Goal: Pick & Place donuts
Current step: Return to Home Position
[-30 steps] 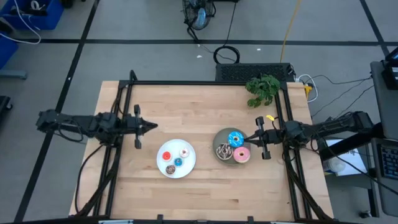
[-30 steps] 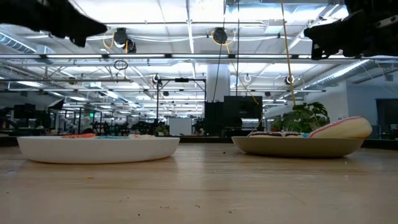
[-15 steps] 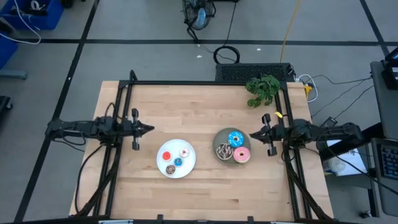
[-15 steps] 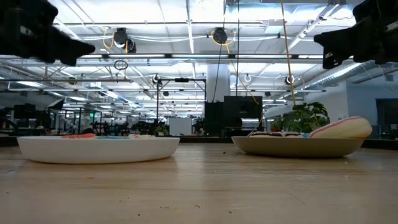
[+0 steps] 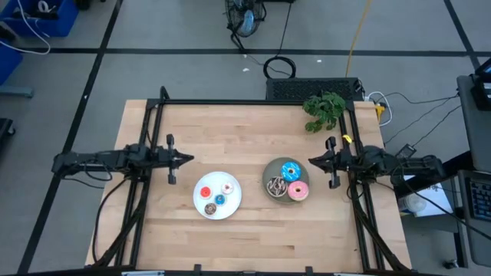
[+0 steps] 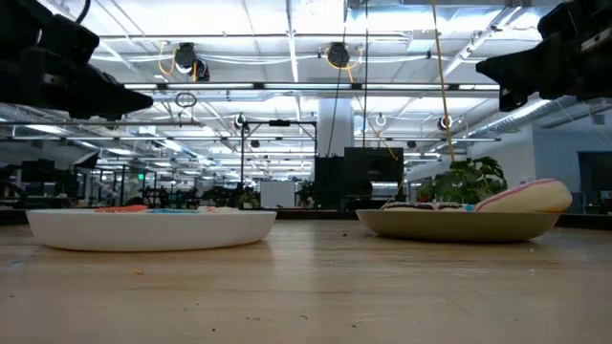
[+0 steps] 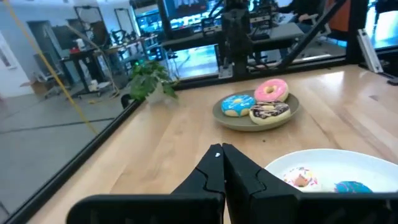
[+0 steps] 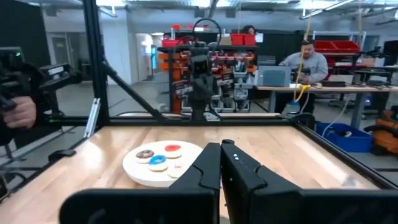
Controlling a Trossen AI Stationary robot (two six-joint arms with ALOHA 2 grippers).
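The right arm is pulling back toward its side of the table (image 5: 230,126): the right gripper (image 5: 311,162) is sitting farther from the grey plate (image 5: 267,177) than a second ago, and the left gripper (image 5: 186,159) is sitting lower. Each arm is stretching out nearly level, raised above the wood and pointing inward at the other. Both grippers are clenched, fingers pressing together and holding nothing. Four tiny donuts (image 5: 205,191) are lying on the white plate (image 5: 235,202), and three big donuts (image 5: 290,170) are resting on the grey plate, near the right gripper.
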